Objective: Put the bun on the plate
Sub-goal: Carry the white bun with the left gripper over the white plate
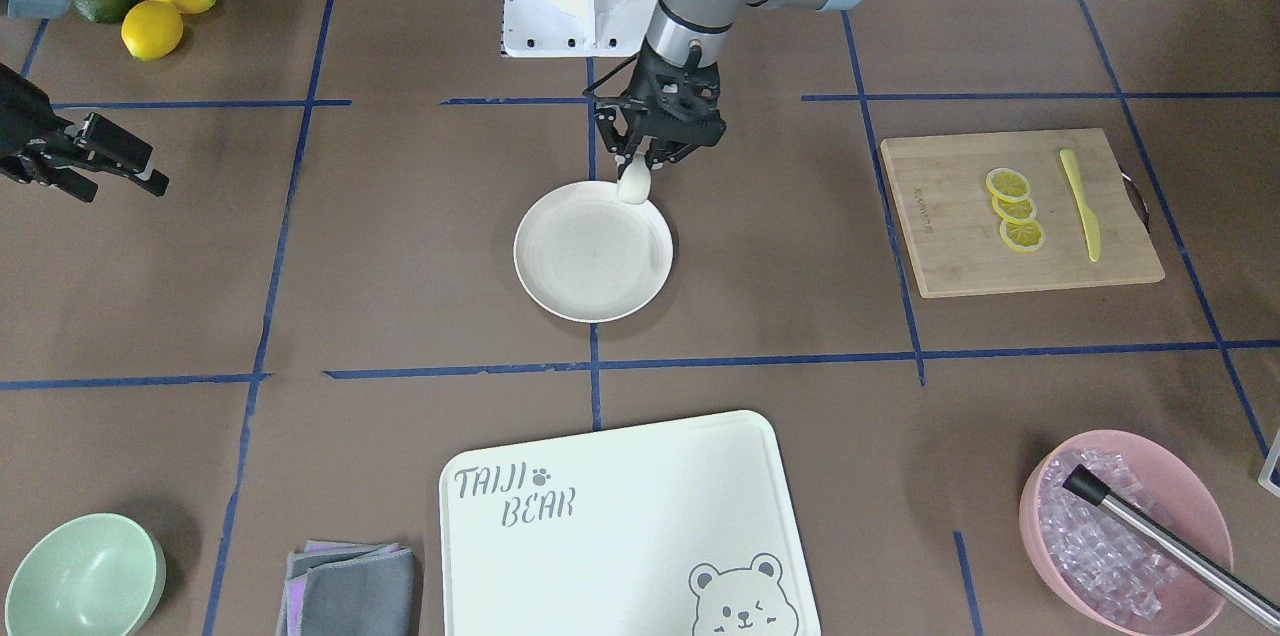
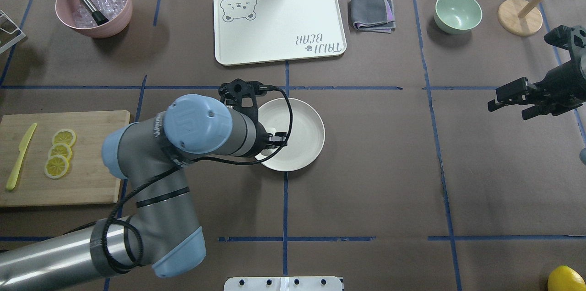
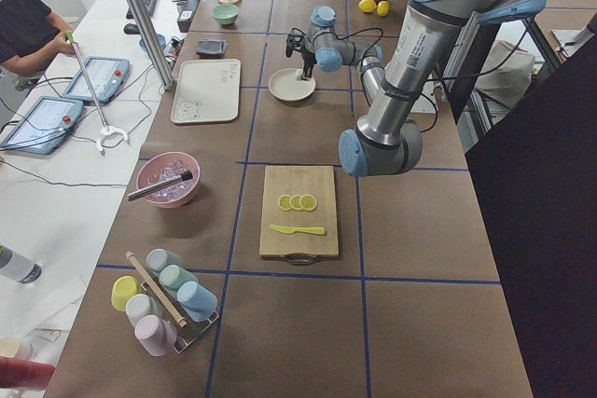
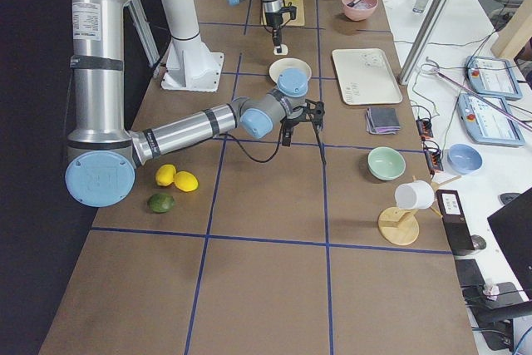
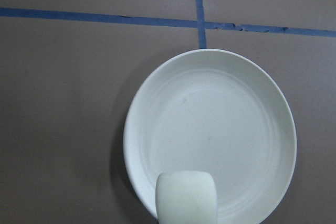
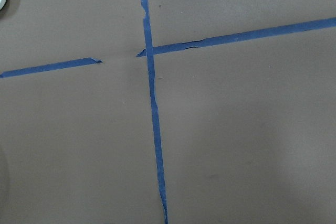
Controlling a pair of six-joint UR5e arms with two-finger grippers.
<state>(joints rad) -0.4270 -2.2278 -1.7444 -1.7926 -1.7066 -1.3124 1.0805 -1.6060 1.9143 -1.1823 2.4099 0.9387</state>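
- The left gripper point(image 1: 648, 154) sits in the upper middle of the front-facing view, pointing straight down. Its fingers are closed on the top of the bun point(image 1: 634, 184), which hangs below them.
- The bun is above the plate point(image 1: 590, 256), not on it. In the front-facing view it is at the plate's top rim. In the left wrist view it covers the lower edge of the plate, so it is off-centre.
- To my eye, the carry is nearly done and the set-down is what's left.
- I'd slide the bun further in over the bare middle of the plate before lowering. A release at the rim could let it roll onto the table.
- Lower until the bun's underside meets the plate, then part the fingers and lift straight up. It looks soft, so don't press it down.
- The right gripper point(image 1: 150, 171), at the left edge of the front-facing view, has its fingers spread with nothing between them. It is well away from the plate.
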